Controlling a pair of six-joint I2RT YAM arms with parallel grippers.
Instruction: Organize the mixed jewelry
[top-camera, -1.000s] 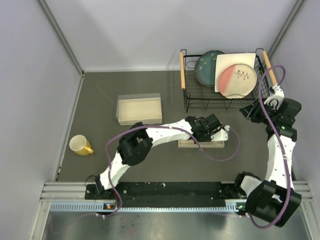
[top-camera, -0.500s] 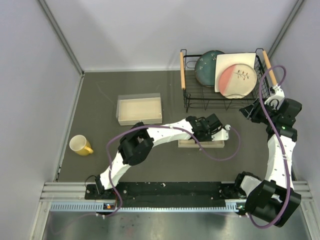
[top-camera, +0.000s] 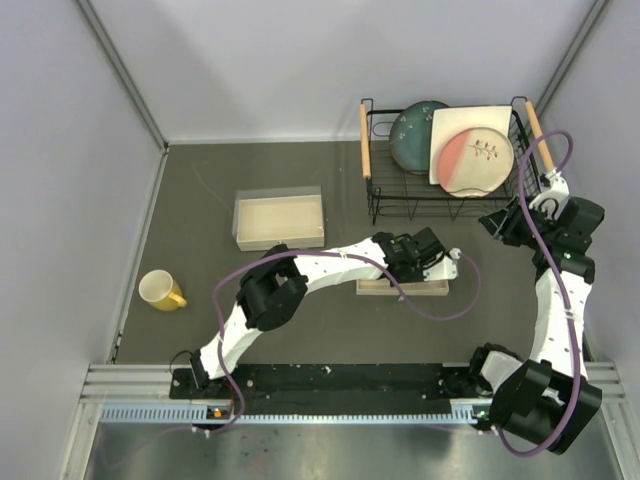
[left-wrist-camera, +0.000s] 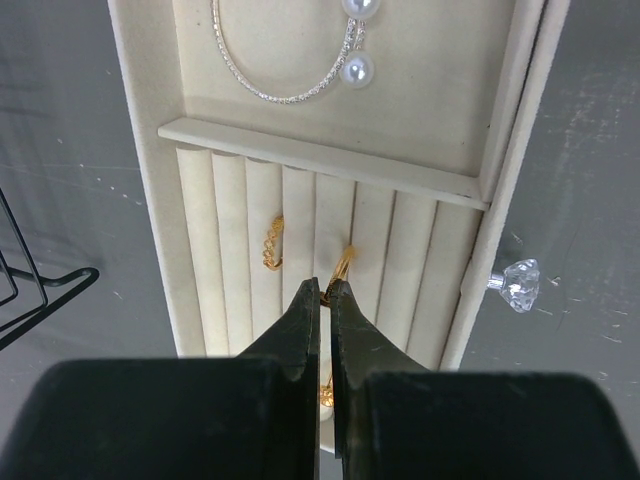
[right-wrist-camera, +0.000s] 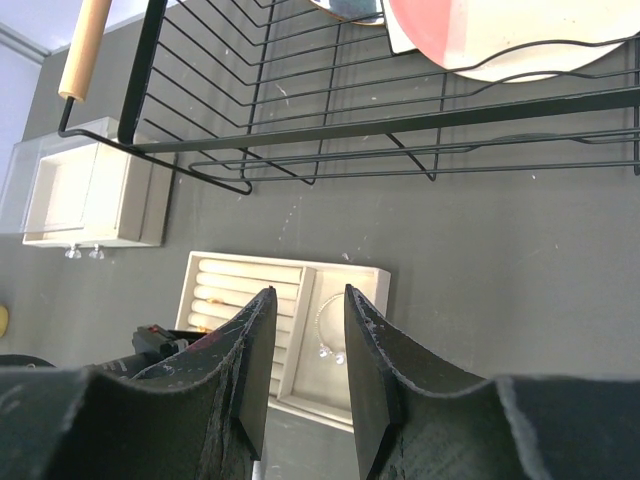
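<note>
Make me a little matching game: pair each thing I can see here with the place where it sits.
Things:
1. silver bracelet
2. gold ring
3. cup
4. plates

Places:
a. standing in the wire rack
b. in a slot between the tray's padded rolls
c. on the table's left side
d. in the tray's open compartment

Pairs: 1-d, 2-b, 3-c, 4-a
</note>
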